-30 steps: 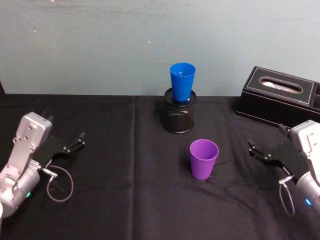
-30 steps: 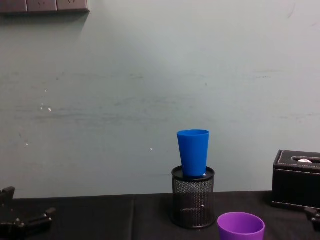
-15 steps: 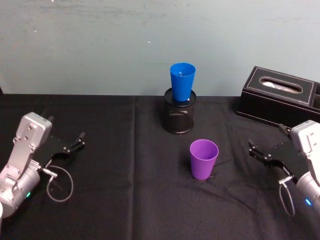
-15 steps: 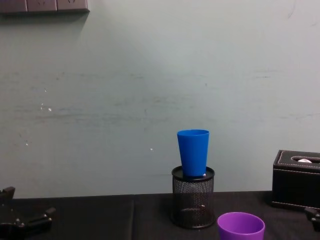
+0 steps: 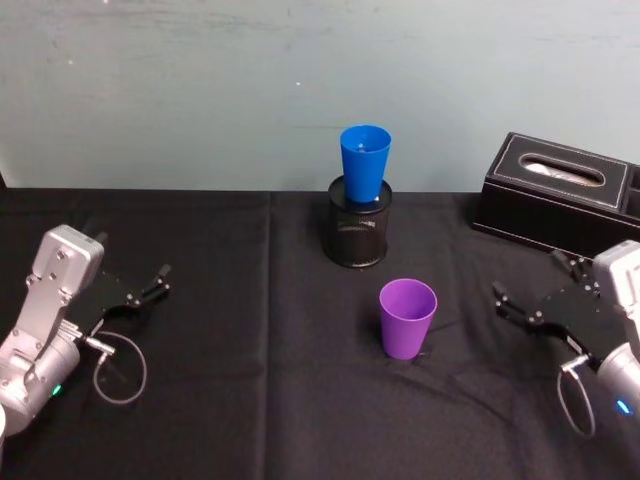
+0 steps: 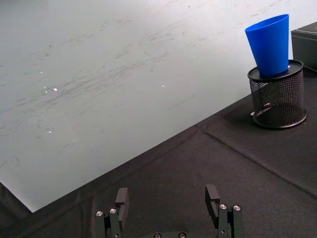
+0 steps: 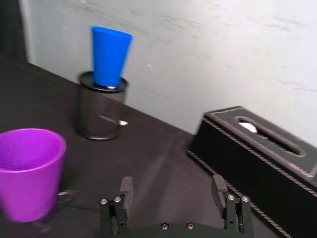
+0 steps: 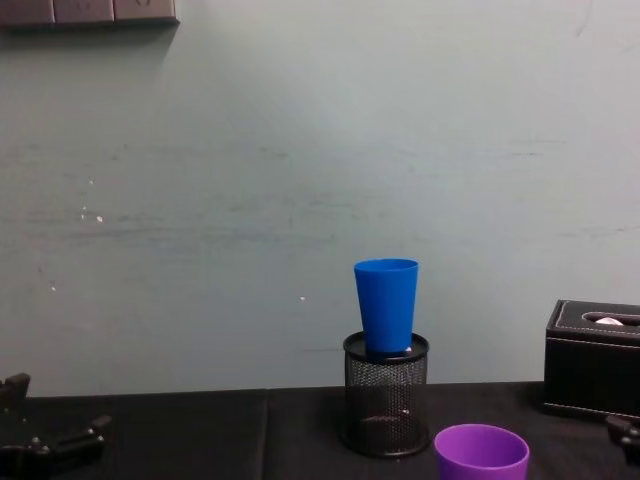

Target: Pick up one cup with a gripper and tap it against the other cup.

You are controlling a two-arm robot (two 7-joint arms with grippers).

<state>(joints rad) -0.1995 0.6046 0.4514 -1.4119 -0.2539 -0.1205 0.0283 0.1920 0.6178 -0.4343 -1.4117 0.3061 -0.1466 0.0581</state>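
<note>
Purple cup (image 5: 407,317): upright on surface, near blue cup (image 5: 364,162) in mesh holder (image 5: 358,235).
Handling: prob. light, stiff, slick; pinch mid-wall.
R end effector (image 5: 527,280): spread, empty, beside purple cup.
L end effector (image 6: 167,198): spread, parked left.

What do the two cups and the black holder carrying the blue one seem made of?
Purple cup: probably plastic, smooth and opaque with an even colour. Blue cup: same smooth, plain look, likely plastic too. Black holder: fine mesh with a solid rim, probably metal.
</note>
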